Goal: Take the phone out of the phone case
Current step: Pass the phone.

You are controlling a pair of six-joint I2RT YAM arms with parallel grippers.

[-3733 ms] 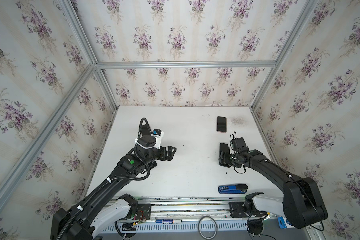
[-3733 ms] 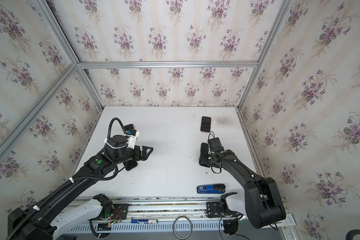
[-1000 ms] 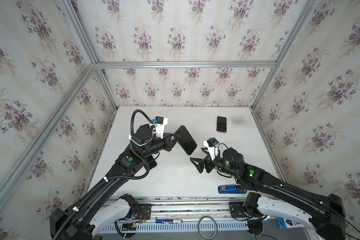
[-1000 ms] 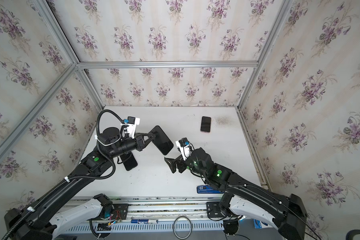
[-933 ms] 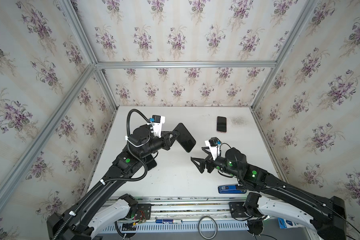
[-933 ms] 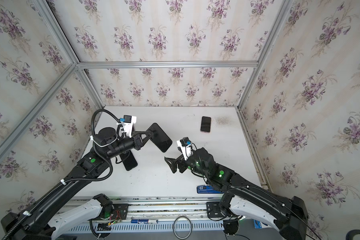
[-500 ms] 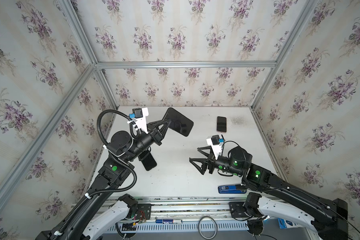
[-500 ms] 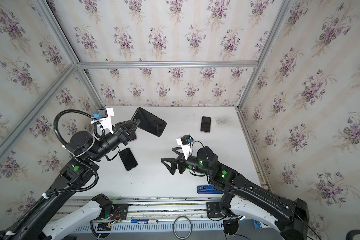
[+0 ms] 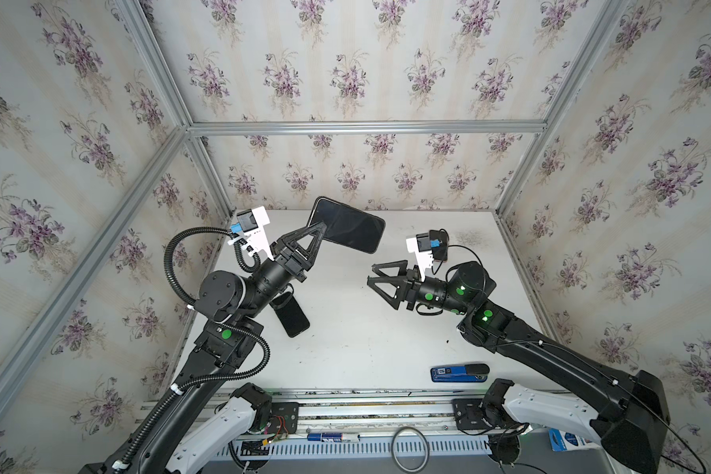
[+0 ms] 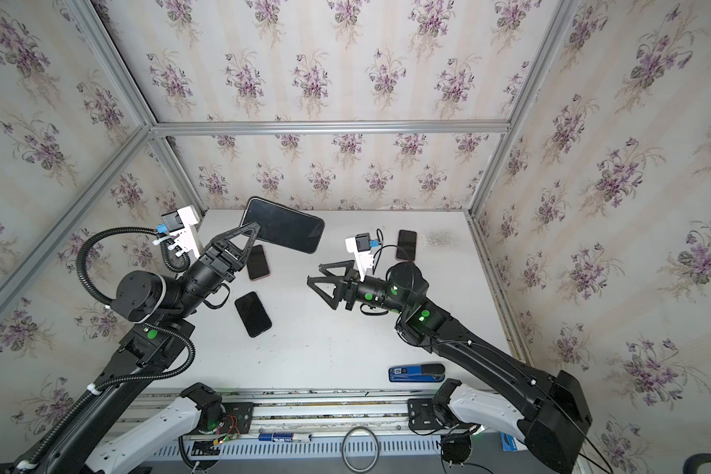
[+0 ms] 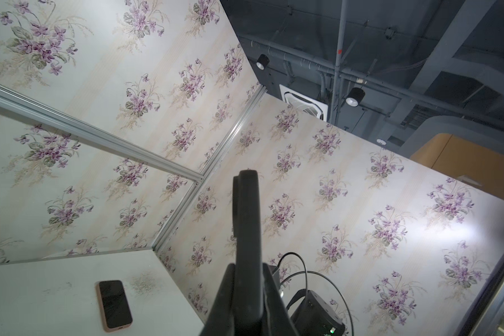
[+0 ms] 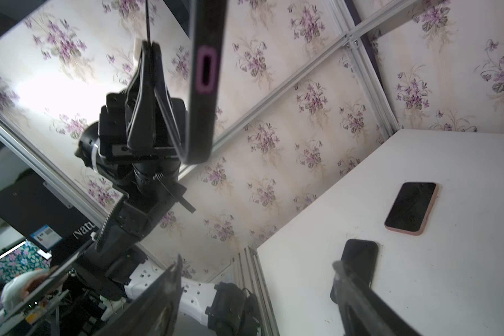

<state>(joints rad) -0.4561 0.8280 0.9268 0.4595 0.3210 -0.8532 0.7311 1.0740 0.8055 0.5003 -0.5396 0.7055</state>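
Mid-handover, I'd say: left gripper [image 9: 323, 226] clamped on one end of cased phone [image 9: 352, 227], aloft at 11 o'clock over table [image 9: 345, 357]; right gripper [image 9: 371, 273], jaws apart, empty at its 4 o'clock, must reach and pinch the free end.

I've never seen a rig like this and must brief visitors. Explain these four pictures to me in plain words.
These are two robot arms at a white table inside wallpapered walls. Each arm ends in a two-fingered gripper. Two pictures look down from overhead and show nearly the same view. The other two are taken from each arm's wrist.

The left gripper is shut on a dark-cased phone, held up in the air. The right gripper is open, empty, and points toward it.

On the table lie a black phone, a pink-edged phone just behind it, a second pink-edged phone at the back on the right arm's side, and a blue object near the front edge. I cannot tell what that object is.
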